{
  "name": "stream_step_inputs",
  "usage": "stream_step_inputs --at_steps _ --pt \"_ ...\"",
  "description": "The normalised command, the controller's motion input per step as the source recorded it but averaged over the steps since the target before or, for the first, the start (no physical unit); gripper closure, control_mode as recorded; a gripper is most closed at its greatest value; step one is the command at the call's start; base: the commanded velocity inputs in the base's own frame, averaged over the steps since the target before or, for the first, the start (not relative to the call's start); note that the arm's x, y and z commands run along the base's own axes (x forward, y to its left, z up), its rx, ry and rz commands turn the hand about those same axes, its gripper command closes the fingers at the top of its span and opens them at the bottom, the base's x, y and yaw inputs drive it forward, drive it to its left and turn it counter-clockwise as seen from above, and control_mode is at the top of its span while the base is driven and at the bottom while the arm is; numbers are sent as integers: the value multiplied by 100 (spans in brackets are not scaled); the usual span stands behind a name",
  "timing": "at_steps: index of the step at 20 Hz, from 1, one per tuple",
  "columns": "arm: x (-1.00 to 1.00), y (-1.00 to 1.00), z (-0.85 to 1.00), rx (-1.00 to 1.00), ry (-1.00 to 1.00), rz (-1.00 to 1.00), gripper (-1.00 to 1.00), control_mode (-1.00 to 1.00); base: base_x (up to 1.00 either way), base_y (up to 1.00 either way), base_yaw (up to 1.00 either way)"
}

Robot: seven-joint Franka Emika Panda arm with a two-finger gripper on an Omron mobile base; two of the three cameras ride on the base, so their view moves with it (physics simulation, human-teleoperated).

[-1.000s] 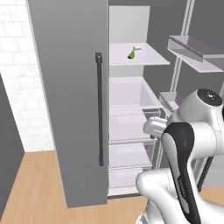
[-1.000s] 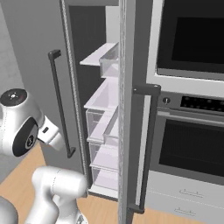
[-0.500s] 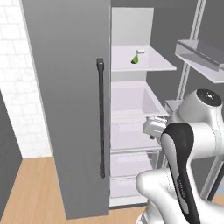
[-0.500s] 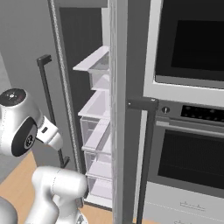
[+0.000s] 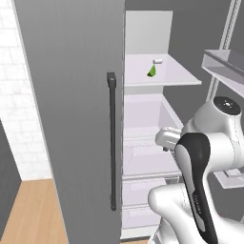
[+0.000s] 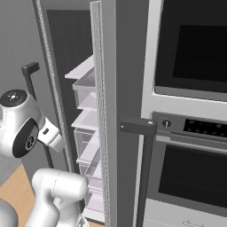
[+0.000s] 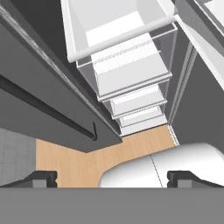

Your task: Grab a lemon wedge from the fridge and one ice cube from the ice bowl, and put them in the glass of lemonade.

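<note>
Item: approach to the fridge (image 5: 71,119), right-hand door open.

Change noted: across the last second both base views shift as a whole, so it is my base that is driving, not the things. The fridge looms larger and nearer in the left base view; the open compartment now sits straight ahead of me, and in the right base view the edge of the open fridge door has swung close, with the oven (image 6: 195,124) beside it.

Lemon wedge (image 5: 151,70): small, yellow-green, resting on the upper white shelf (image 5: 176,76) inside the fridge, toward the back. A small whitish object (image 5: 157,60) lies just behind it, near but apart. The wedge itself appears unmoved on its shelf.

Clear drawers (image 7: 127,74): stacked below that shelf, seen from above in the hand view, with wooden floor (image 7: 78,157) beneath.

Gripper (image 7: 112,177): fingers spread wide apart, nothing between them. It points down at the drawers and floor, well below and short of the wedge.

Meaning for the task: I judge the wedge now within plausible reach, so the drive-in looks about done. The next step, as I see it, is raising my hand to the upper shelf. Nothing is grasped yet.
</note>
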Motion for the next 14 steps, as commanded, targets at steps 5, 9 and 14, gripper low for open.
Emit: stream_step_inputs --at_steps 5,9,14 --pt "0 -1 0 0 0 0 -100 -100 0 0 0" --pt "1 -1 0 0 0 0 -100 -100 0 0 0" --pt "3 -2 13 0 -15 2 -100 -100 0 0 0"
